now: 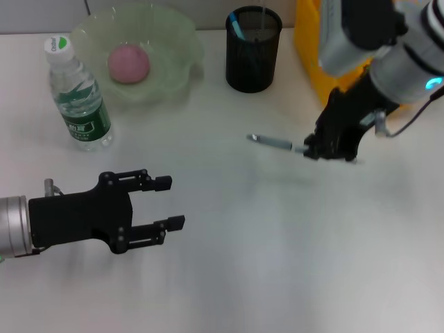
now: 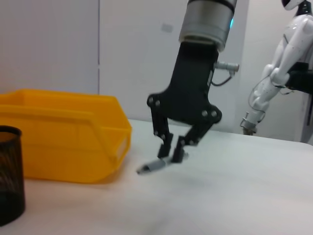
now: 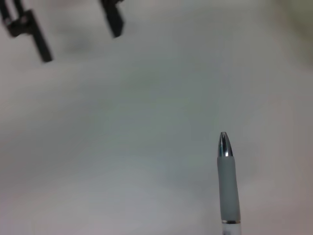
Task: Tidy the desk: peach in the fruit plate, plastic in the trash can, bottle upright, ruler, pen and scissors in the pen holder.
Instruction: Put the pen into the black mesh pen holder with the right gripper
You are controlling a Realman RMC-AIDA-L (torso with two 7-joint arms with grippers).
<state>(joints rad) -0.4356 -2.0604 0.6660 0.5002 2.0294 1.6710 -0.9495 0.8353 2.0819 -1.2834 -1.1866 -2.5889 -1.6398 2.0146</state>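
- Our right gripper [image 1: 310, 150] has its fingers clenched around the barrel of the slim silver-grey pen [image 1: 272, 142], which sticks out sideways just above the plain white table [image 1: 277, 263].
- The black wire-mesh pen holder [image 1: 253, 50] stands beyond the pen, beside the bright yellow plastic trash can [image 2: 63, 134].
- We judge this grip risky: the long free end could swing, slip out, or catch the holder's rim on the way in.
- Our left gripper [image 1: 166, 202] hovers low over the table with its fingers released, holding nothing.
- The matte pink peach [image 1: 128, 64] already sits in the translucent pale green fruit plate [image 1: 177, 31]; the clear plastic bottle [image 1: 78, 94] stands upright beside it.
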